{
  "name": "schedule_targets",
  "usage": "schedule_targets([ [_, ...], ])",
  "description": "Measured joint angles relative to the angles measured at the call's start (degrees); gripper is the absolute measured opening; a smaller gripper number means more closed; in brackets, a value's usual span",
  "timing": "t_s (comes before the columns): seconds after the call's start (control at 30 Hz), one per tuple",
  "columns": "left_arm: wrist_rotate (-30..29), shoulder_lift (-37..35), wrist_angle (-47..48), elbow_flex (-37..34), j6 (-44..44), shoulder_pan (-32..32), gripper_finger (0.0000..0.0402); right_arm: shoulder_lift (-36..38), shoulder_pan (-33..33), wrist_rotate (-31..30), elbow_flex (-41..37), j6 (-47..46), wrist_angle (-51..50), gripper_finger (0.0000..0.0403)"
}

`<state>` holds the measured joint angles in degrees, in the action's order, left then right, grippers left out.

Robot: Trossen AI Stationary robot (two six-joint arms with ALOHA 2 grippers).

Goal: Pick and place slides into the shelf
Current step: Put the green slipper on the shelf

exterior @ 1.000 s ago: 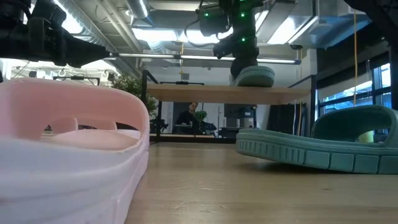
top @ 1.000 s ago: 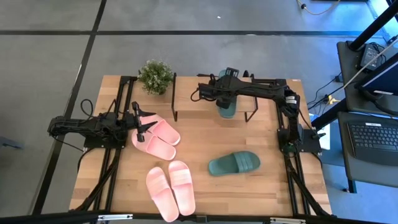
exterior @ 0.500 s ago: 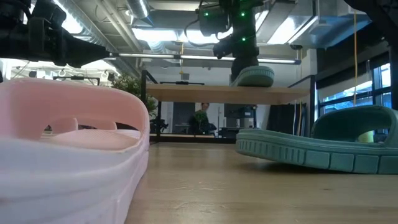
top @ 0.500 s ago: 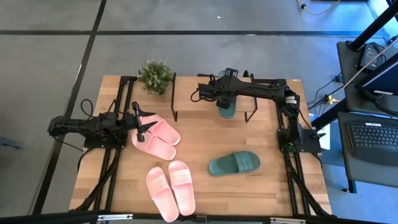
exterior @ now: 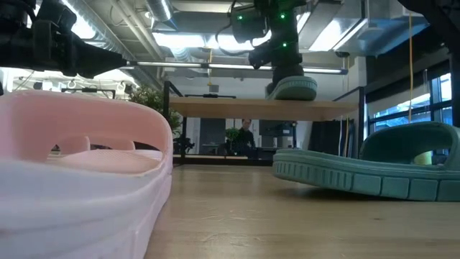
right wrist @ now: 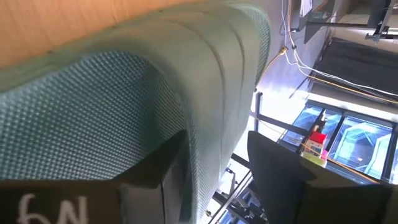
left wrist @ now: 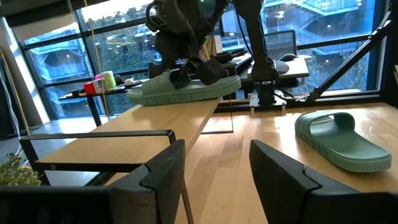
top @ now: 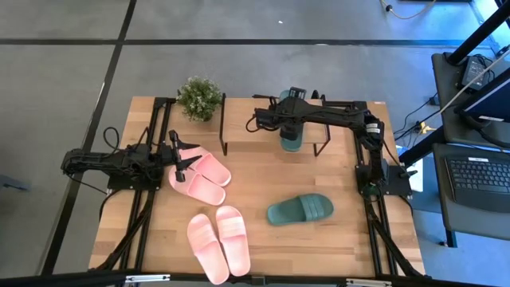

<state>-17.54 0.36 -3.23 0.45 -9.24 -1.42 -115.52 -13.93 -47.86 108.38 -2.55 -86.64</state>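
A dark green slide (top: 292,143) lies sole-down on the shelf (top: 247,127), a light board on thin black legs at the table's far side. My right gripper (top: 291,127) is above it, part open at its strap. The slide also shows on the board in the low view (exterior: 293,88) and the left wrist view (left wrist: 180,90). The other green slide (top: 300,210) rests on the table. My left gripper (top: 185,156) hangs open above the far end of a pink pair (top: 203,177). A second pink pair (top: 219,243) lies by the near edge. My right gripper (right wrist: 214,162) has let go of the green slide at the side edge of its strap (right wrist: 208,137). One finger (right wrist: 155,180) is on the strap's inner side over the footbed and the other finger (right wrist: 280,174) is outside. The fingers point down from above. The slide's sole rests on the shelf board (exterior: 230,108).
A small potted plant (top: 199,97) stands at the shelf's left end. The arm bases and black frame rails run along the table's left and right sides. Bare wood lies between the pink pairs and the green slide. A desk with a keyboard stands beyond the right edge.
My right gripper has shifted a little toward the table's right above the shelf. The green slide stays resting on the board. A person in the room behind has moved to the right.
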Motion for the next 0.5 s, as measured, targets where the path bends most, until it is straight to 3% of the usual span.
schedule_targets([
  [0.5, 0.02, 0.00, -0.01, 0.00, -0.04, -0.01, 0.0173, 0.00, 0.53, -0.05, 0.04, -0.93, -0.86, 0.0167],
])
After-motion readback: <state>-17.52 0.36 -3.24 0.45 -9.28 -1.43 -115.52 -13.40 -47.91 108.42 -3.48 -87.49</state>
